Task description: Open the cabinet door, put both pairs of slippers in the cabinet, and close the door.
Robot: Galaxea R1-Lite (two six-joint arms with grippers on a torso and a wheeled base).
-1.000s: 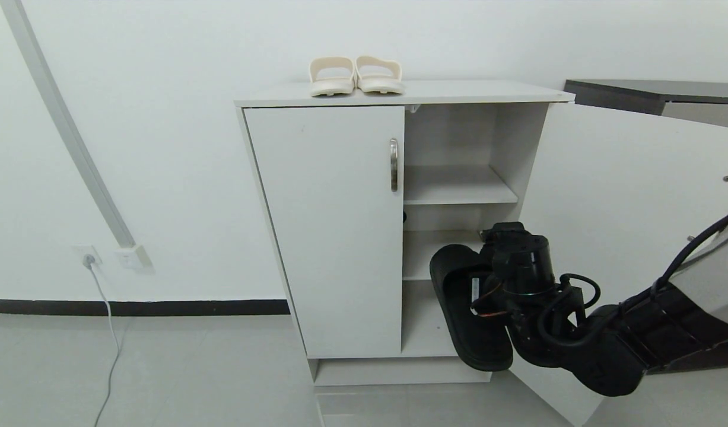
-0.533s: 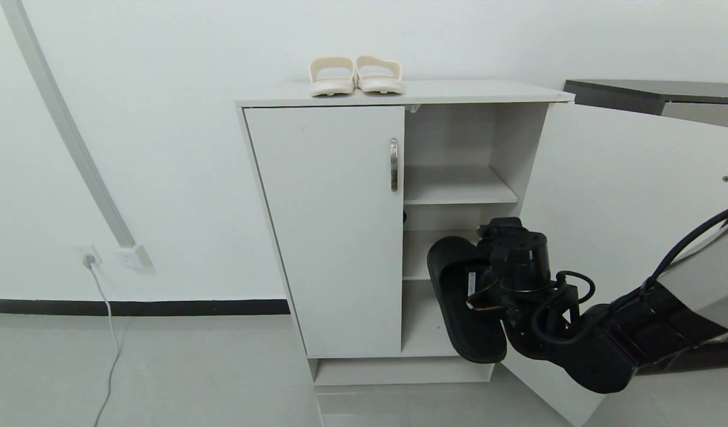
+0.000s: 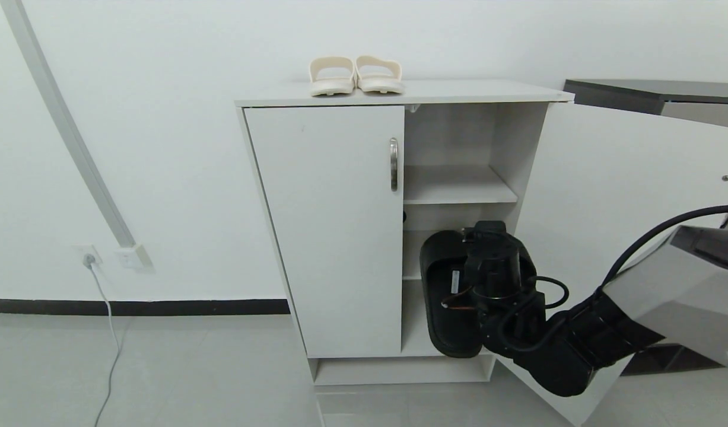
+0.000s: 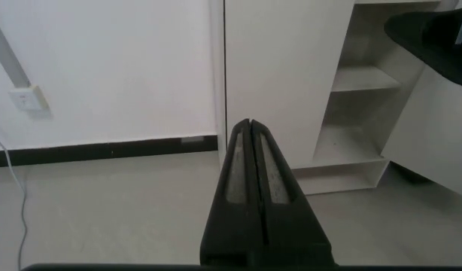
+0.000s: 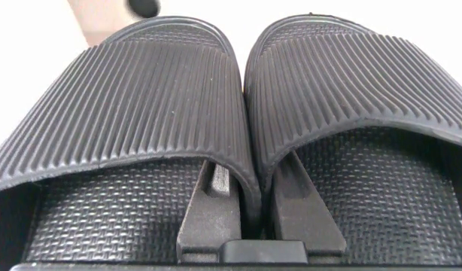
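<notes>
Since its right-hand door (image 3: 607, 178) stands swung wide, the cabinet (image 3: 476, 91) shows three open shelves, while the left-hand door (image 3: 328, 225) is closed and narrows the way in. At the mouth of that open half hang the black slippers (image 3: 444, 296), nearly upright, spanning the middle shelf (image 3: 420, 264) edge and the bottom compartment. The right pincer (image 5: 250, 199) is clamped on the two inner strap edges where they meet, seemingly so that one grasp carries the pair. Hung this way, they probably need tipping flat before a shelf will take them, and the shelf lip and closed door's edge are what they could catch. The cream slippers (image 3: 356, 76) sit side by side on top, close together. The left pincer (image 4: 250, 132), fingers pressed together on nothing, hangs clear over the floor.
</notes>
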